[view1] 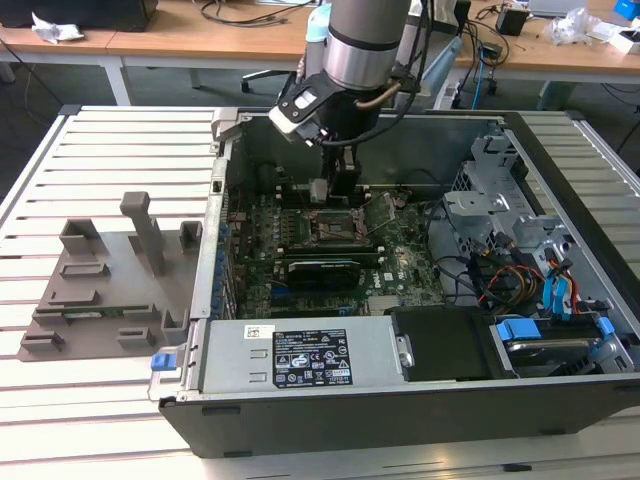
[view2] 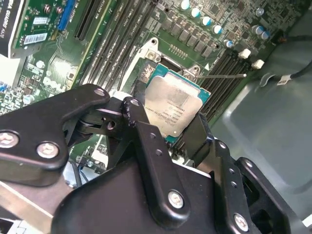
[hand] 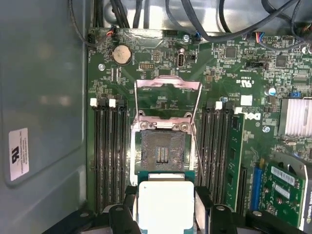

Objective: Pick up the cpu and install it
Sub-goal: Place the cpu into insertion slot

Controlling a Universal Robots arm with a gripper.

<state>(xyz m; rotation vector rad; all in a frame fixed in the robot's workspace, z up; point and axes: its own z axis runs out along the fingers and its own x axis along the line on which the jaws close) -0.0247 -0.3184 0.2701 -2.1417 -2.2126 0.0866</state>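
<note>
Finds the hand (view1: 335,185) closed on the cpu (view1: 320,189), inside the open computer case (view1: 400,410) standing on the slatted counter (view1: 100,150). Confirms the grip in both wrist views. In the second wrist view, sees the hand (view2: 168,122) with a black finger (view2: 135,114) pressed against each of two opposite edges of the cpu (view2: 173,105), silvery top toward the camera, green rim showing at the edges. In the first wrist view, sees the hand (hand: 165,207) clamped on the pale square cpu (hand: 165,202) in the same way.

Places the cpu above the motherboard (hand: 224,73) and clear of it, just beside the socket (hand: 162,151) and overlapping the socket's near edge. Cannot tell how high it hangs.

Notes the socket uncovered, contact field bare, metal cover frame (hand: 168,83) swung back, thin lever (hand: 197,151) released alongside. Notes memory slots (hand: 109,151) flanking the socket on both sides and a round coin battery (hand: 122,53) beyond the cover frame. Also notes a green card (hand: 282,190) and a finned cooler (hand: 298,117) off to one side.

In the exterior view, locates a grey plastic holder (view1: 110,280) on the counter, toward the exterior view's left of the case and well apart from the hand.

Records the cpu as not yet seated in the socket.
</note>
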